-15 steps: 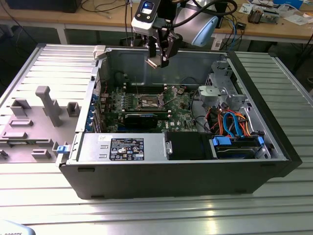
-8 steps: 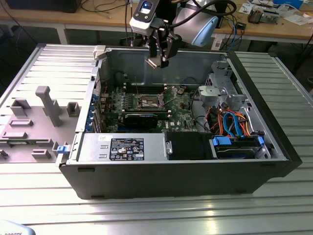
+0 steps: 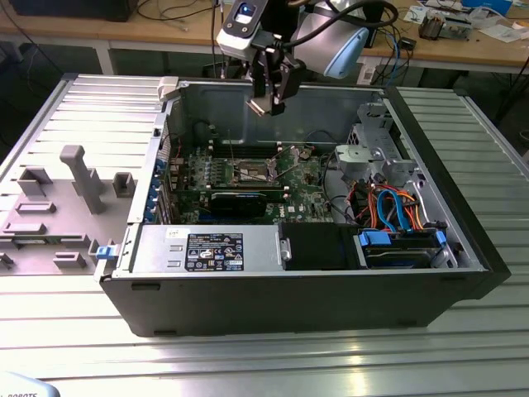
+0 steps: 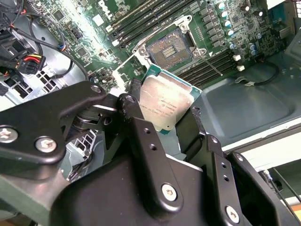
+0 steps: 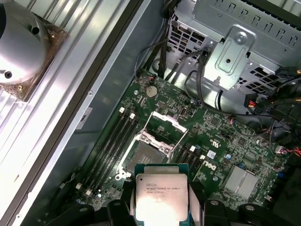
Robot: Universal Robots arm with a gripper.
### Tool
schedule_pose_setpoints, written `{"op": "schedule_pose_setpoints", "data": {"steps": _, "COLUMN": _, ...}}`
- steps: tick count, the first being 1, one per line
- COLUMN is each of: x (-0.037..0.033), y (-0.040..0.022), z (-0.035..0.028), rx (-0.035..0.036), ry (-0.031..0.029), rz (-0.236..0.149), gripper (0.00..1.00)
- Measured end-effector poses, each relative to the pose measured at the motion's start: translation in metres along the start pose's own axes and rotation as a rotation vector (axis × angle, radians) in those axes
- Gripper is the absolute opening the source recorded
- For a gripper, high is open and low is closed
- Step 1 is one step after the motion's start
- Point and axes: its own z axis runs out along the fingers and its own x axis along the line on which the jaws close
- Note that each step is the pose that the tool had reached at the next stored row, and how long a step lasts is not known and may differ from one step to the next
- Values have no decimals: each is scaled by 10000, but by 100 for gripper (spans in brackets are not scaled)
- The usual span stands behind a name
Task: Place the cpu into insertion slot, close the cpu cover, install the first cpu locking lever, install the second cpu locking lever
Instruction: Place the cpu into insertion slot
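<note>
Cpu (image 4: 164,101) sits clamped by its edges in the gripper (image 3: 266,103), held in the air inside the computer case (image 3: 331,306). Below it, the insertion slot (image 5: 143,156) lies bare on the green board (image 5: 221,141), with the cpu cover (image 5: 164,122) raised.

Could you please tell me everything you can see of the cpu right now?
The cpu is a flat square chip with a silver-grey metal top bearing fine print and a green rim. The pincer grips it by two opposite edges, tilted, in the air above the open computer case. It touches nothing else and sits apart from the insertion slot, whose dark centre lies exposed on the green motherboard below.
</note>
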Motion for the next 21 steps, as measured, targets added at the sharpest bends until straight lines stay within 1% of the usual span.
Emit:
{"op": "schedule_pose_setpoints", "data": {"steps": 11, "x": 10, "y": -17, "z": 3, "rx": 6, "ry": -39, "rz": 298, "gripper": 54}}
{"op": "schedule_pose_setpoints", "data": {"steps": 21, "x": 11, "y": -21, "z": 5, "rx": 4, "ry": -48, "rz": 453, "gripper": 54}}
